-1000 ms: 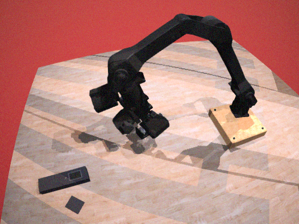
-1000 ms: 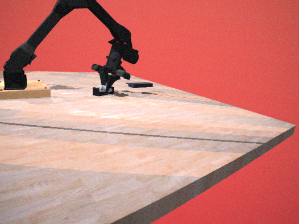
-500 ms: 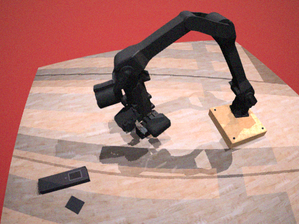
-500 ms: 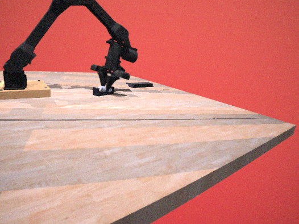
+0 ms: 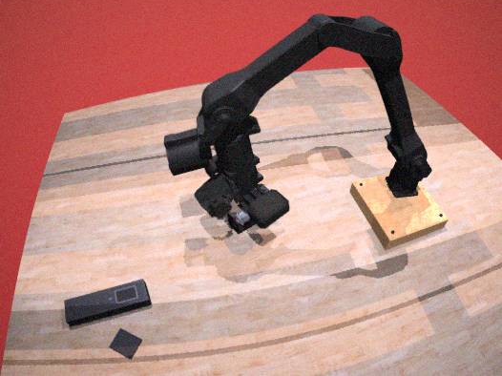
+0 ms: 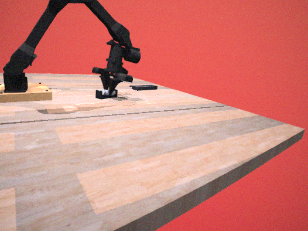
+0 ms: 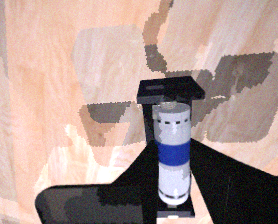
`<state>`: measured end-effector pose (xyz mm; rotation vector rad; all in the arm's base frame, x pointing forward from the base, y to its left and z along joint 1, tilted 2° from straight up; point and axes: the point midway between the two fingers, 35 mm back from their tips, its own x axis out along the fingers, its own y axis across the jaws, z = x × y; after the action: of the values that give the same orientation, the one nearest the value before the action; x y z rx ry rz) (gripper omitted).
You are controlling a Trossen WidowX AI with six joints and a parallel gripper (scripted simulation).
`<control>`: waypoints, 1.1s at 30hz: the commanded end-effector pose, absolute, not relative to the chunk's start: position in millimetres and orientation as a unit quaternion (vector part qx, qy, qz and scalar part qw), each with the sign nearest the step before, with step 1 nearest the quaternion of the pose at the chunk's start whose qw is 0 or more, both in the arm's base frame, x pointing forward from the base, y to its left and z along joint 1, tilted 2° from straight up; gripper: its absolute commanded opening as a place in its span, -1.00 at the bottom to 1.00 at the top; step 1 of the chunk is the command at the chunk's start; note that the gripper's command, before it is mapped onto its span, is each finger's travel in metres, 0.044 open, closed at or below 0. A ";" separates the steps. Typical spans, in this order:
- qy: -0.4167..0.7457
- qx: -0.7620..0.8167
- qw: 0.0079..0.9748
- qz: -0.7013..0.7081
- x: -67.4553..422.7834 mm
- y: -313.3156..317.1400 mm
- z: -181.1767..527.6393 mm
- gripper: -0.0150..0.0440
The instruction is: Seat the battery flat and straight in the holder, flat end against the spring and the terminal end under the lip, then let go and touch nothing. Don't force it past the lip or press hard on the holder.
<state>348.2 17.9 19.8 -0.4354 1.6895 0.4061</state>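
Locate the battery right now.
Wrist view, centre: the battery is clamped in the gripper, lying along the black holder, near mid-table.

top view looks down steeply on the whole worktop [image 5: 143,240]; exterior view sits low and far, at its corner; wrist view is close. all share the holder [image 7: 170,92].

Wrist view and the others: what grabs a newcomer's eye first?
The white battery with a blue band, clamped in the gripper and lying along the black holder mid-table. Then the black arm arching from its wooden base plate, against the red backdrop. A flat black device lies near the table's corner.
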 end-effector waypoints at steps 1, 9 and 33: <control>0.725 -0.188 0.637 0.184 349.9 19.7 18.4 -0.24; 0.713 -0.187 0.650 0.189 348.2 19.0 17.6 -0.24; 0.693 -0.187 0.668 0.194 339.1 14.3 17.0 -0.24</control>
<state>342.6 15.0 17.1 -0.4191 1.5667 0.4294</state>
